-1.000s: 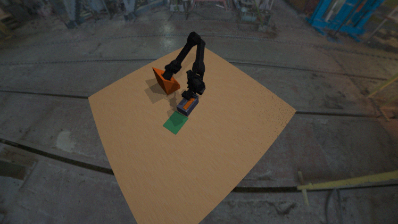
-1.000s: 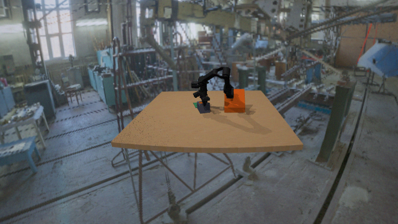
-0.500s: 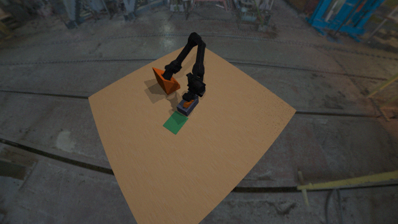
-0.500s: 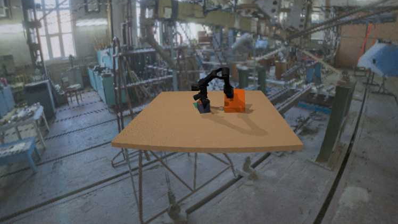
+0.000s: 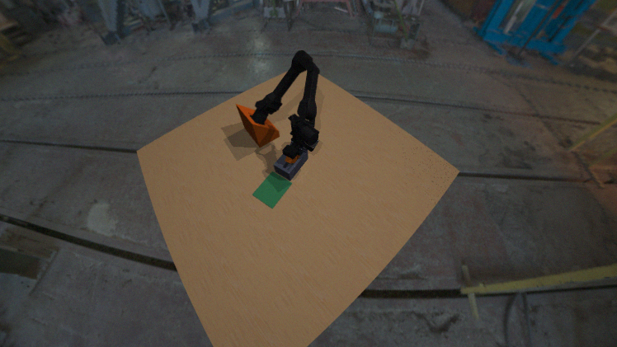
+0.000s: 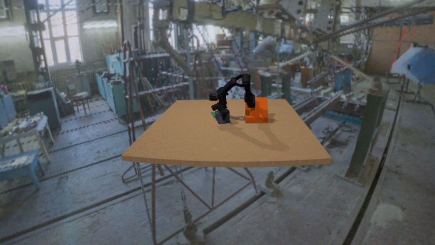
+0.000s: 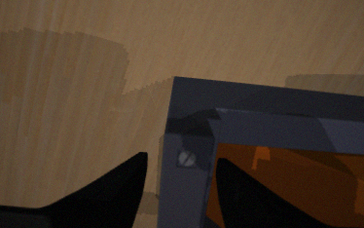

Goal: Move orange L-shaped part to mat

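Observation:
The grey tray [image 5: 284, 173] [image 6: 223, 120] [image 7: 187, 192] stands on the table. The orange part [image 5: 291, 160] [image 7: 311, 182] is in its pocket, its L-shaped end under my gripper. In the top view its other end looks tipped up, with a dark gap below it towards the mat. My gripper [image 7: 182, 163] is partly open and empty, low over the tray's end wall. In the wrist view the left finger is outside the tray and the right finger is over the part's end. Finger contact is hidden. The green mat [image 5: 271, 190] [image 6: 213, 114] lies beside the tray.
An orange wedge-shaped stand [image 5: 261, 134] [image 6: 261, 112] carries the arm's base, to one side of the tray. A small screw head [image 7: 187, 158] shows on the tray's end wall. The wooden table [image 5: 282, 252] [image 6: 192, 147] has open edges all around.

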You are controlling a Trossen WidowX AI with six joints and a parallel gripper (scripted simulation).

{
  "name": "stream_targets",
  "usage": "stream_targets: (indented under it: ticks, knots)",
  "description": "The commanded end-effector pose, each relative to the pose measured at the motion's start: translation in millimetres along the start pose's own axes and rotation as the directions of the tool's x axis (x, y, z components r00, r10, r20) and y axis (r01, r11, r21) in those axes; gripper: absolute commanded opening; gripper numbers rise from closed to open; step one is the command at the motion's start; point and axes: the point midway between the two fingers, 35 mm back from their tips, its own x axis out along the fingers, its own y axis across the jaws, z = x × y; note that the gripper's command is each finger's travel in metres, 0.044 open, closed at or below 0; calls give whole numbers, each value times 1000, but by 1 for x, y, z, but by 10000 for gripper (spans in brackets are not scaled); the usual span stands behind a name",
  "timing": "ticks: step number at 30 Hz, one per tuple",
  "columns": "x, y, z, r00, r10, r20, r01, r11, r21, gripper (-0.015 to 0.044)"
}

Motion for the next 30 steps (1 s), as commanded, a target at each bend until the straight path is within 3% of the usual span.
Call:
stream_targets:
  ticks: [1, 21, 25, 30]
  knots:
    - [2, -1, -2, 1000, 2, -5, -2, 1000, 11, 180]
    - [-14, 10, -1, 1000, 1, -5, 0, 1000, 11, 180]
    - [-40, 3, 2, 1000, -12, -8, 12, 1000, 12, 180]
    - [-99, -3, 0, 1000, -7, -9, 7, 1000, 13, 180]
